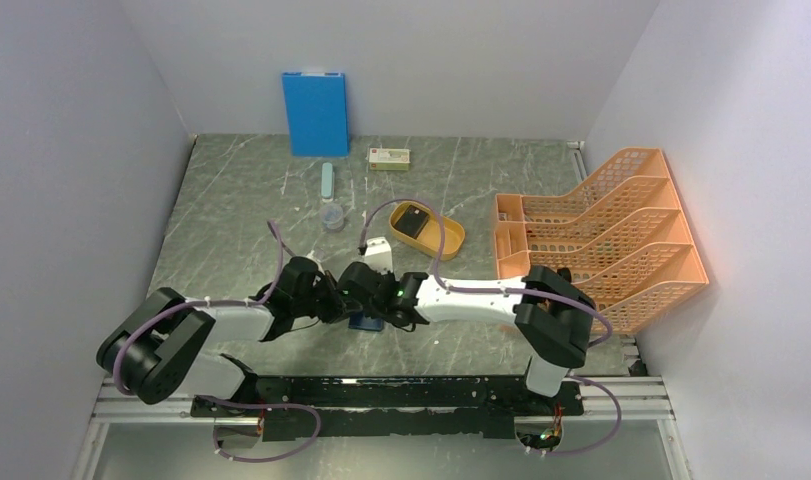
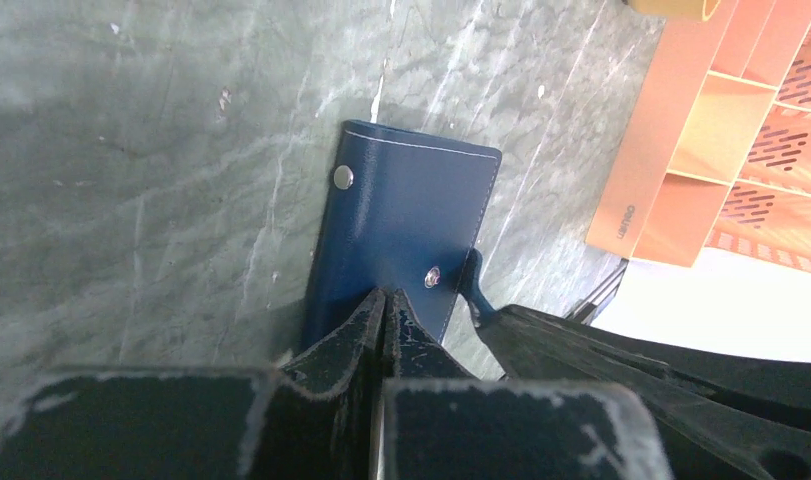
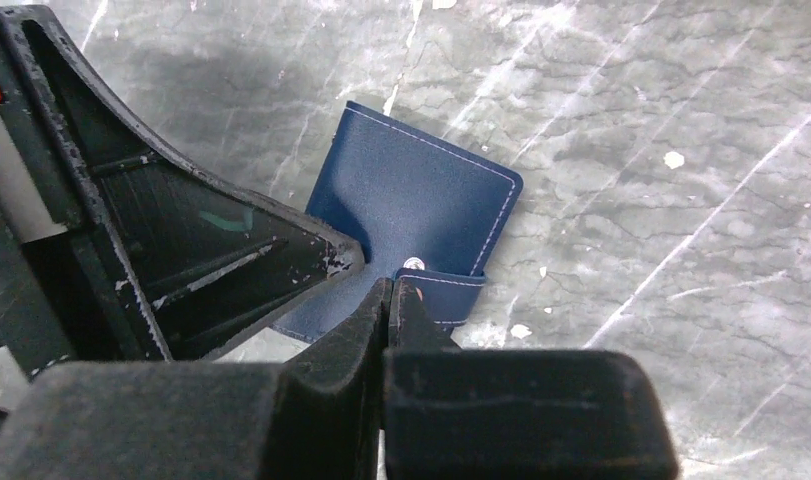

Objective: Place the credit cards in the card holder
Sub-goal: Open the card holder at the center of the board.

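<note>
a: where's the left gripper at?
b: fingers squeezed together with nothing between them, tips down on the near end of the card holder. that lies on the table, near the middle, just in front of the arm bases.
a: and the right gripper?
b: closed too, looks like it's pinching the snap tab.
</note>
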Robot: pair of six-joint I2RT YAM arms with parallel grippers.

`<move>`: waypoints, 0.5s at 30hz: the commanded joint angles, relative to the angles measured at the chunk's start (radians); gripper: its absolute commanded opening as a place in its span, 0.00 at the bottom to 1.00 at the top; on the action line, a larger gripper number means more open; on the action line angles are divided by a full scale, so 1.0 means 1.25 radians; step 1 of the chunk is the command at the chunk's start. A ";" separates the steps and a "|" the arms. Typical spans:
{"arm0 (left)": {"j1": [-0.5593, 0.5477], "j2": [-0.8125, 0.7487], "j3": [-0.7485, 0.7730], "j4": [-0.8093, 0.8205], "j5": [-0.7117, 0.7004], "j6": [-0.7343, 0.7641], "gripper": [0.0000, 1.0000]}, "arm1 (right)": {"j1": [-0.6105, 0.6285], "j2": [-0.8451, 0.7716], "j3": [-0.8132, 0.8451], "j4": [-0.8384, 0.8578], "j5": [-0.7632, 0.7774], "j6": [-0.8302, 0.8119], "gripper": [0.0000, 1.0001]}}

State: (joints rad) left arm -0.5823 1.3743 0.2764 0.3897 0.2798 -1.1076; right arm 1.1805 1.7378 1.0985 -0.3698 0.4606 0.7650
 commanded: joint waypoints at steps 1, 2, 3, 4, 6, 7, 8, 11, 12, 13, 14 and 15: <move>0.003 0.060 -0.025 -0.136 -0.138 0.017 0.05 | -0.012 -0.049 -0.024 0.000 -0.010 0.026 0.00; 0.003 0.063 -0.025 -0.132 -0.135 0.018 0.05 | -0.014 -0.057 -0.030 0.000 -0.011 0.028 0.00; 0.003 0.064 -0.024 -0.131 -0.131 0.019 0.05 | -0.016 -0.065 -0.037 -0.001 -0.012 0.031 0.00; 0.004 0.062 -0.021 -0.133 -0.128 0.022 0.05 | -0.019 -0.077 -0.045 -0.001 -0.011 0.034 0.00; 0.003 0.053 -0.008 -0.145 -0.122 0.030 0.05 | -0.027 -0.110 -0.072 -0.003 -0.008 0.041 0.00; 0.003 0.046 -0.002 -0.152 -0.120 0.035 0.05 | -0.034 -0.130 -0.089 -0.004 -0.006 0.045 0.00; 0.003 0.037 0.003 -0.159 -0.117 0.040 0.05 | -0.041 -0.151 -0.111 -0.002 -0.007 0.048 0.00; 0.003 0.013 0.023 -0.188 -0.111 0.059 0.05 | -0.076 -0.205 -0.180 0.008 -0.025 0.059 0.00; 0.003 0.006 0.031 -0.200 -0.111 0.067 0.05 | -0.094 -0.219 -0.203 0.015 -0.033 0.062 0.00; 0.003 0.000 0.036 -0.208 -0.111 0.073 0.05 | -0.101 -0.230 -0.223 0.020 -0.041 0.064 0.00; 0.003 -0.009 0.040 -0.212 -0.110 0.083 0.05 | -0.116 -0.239 -0.239 0.026 -0.053 0.063 0.00; 0.003 -0.015 0.043 -0.215 -0.108 0.089 0.07 | -0.124 -0.246 -0.253 0.030 -0.061 0.065 0.00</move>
State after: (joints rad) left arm -0.5842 1.3643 0.3298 0.3038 0.2565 -1.0843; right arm 1.0729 1.4750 0.8520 -0.3473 0.4168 0.8165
